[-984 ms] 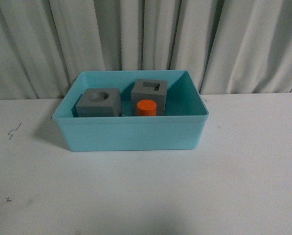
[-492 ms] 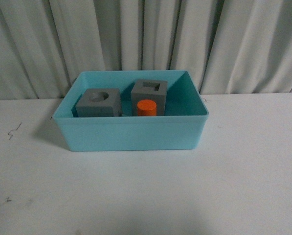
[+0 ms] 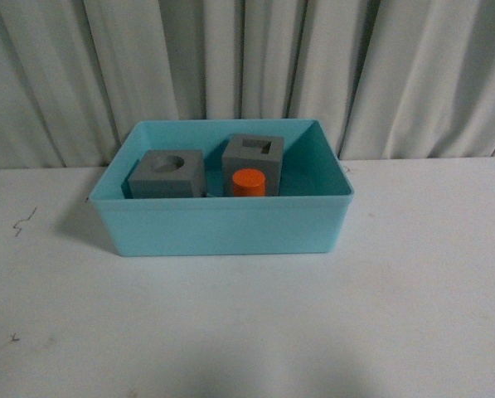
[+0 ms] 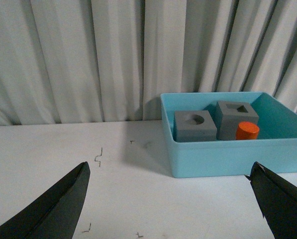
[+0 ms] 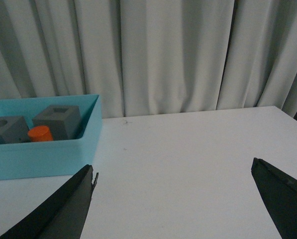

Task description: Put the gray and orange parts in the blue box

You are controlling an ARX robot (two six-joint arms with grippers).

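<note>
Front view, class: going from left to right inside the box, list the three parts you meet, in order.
Gray cube with the round recess → gray cube with the square recess → orange cylinder, which stands in front of the square-recess cube, inside the blue box.

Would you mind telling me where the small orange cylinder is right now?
In the front view, the small orange cylinder stands inside the light blue plastic box, just in front of the gray cube with the square recess and right of the gray cube with the round recess.
</note>
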